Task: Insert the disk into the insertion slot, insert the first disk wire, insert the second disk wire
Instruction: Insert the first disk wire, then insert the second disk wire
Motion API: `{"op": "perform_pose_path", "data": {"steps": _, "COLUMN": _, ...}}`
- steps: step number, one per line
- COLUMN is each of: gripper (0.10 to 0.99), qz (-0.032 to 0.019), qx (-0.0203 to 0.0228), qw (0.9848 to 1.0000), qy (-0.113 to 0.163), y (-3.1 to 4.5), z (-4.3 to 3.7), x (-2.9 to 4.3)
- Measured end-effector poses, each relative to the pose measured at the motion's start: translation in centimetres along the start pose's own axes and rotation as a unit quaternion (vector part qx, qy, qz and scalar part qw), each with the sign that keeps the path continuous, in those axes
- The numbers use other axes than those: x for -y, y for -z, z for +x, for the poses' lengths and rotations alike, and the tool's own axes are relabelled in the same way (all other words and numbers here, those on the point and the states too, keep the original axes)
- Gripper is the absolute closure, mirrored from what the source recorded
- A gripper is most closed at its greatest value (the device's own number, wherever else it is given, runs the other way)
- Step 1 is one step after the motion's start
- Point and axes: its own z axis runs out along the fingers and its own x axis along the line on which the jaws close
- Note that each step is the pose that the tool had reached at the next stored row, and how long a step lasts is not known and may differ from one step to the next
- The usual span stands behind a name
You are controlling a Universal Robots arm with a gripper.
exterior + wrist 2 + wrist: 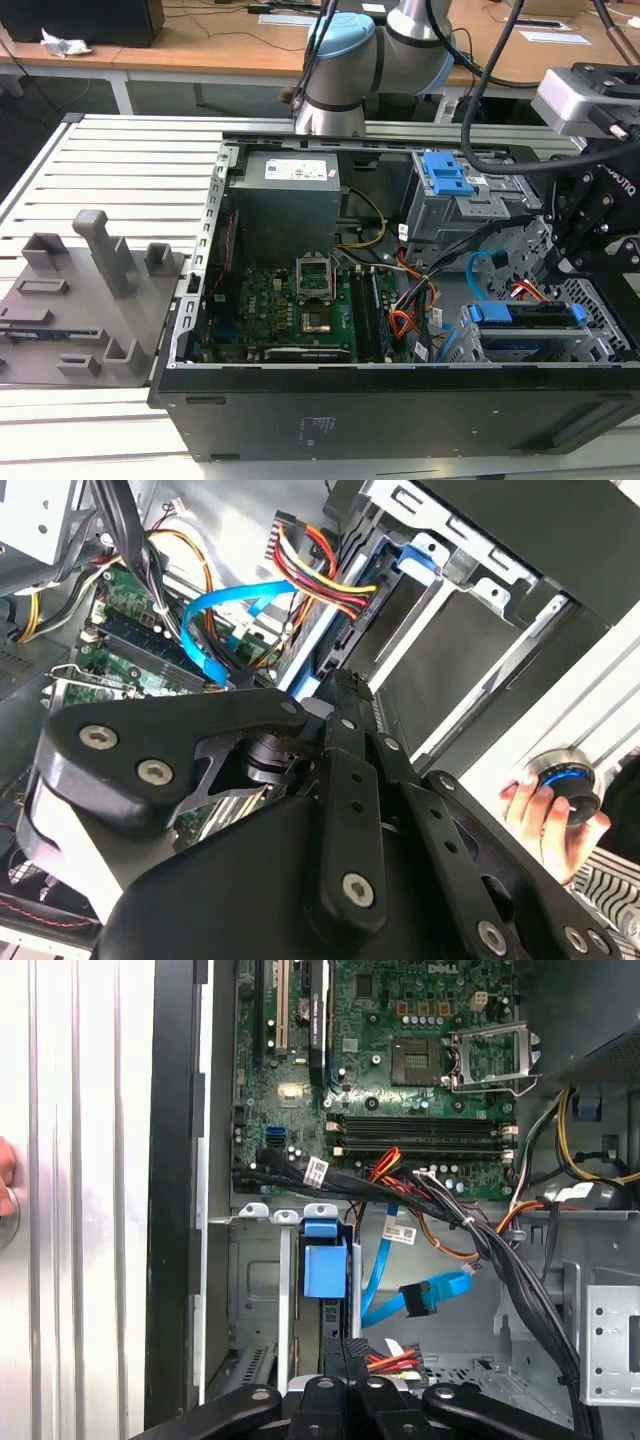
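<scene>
Fingers (345, 1355) pressed together just beside the first disk wire (392, 1362), tips lost in shadow near the disk (323, 1265).

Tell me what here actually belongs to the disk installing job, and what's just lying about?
Job: hard drive in bright blue plastic carrier; grey perforated metal drive cage; thin red and orange-yellow wire bundle; thin light blue flat cable.
Lying about: green motherboard; taller grey cage with blue latch; grey plastic blocks.
</scene>
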Motion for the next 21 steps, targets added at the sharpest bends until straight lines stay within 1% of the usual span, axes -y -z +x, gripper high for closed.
{"op": "perform_pose_path", "data": {"steps": 15, "gripper": 0.973, "qz": 0.0, "qx": 0.0, "qw": 1.0, "qy": 0.0, "y": 0.0, "z": 0.0, "x": -0.08}}
{"op": "perform_pose_path", "data": {"steps": 17, "gripper": 0.851, "qz": 0.0, "qx": 0.0, "qw": 1.0, "qy": 0.0, "y": 0.0, "z": 0.0, "x": -0.08}}
{"op": "perform_pose_path", "data": {"steps": 18, "gripper": 0.725, "qz": 0.0, "qx": 0.0, "qw": 1.0, "qy": 0.0, "y": 0.0, "z": 0.0, "x": -0.1}}
{"op": "perform_pose_path", "data": {"steps": 21, "gripper": 0.725, "qz": 0.0, "qx": 0.0, "qw": 1.0, "qy": 0.0, "y": 0.0, "z": -0.08, "x": -0.1}}
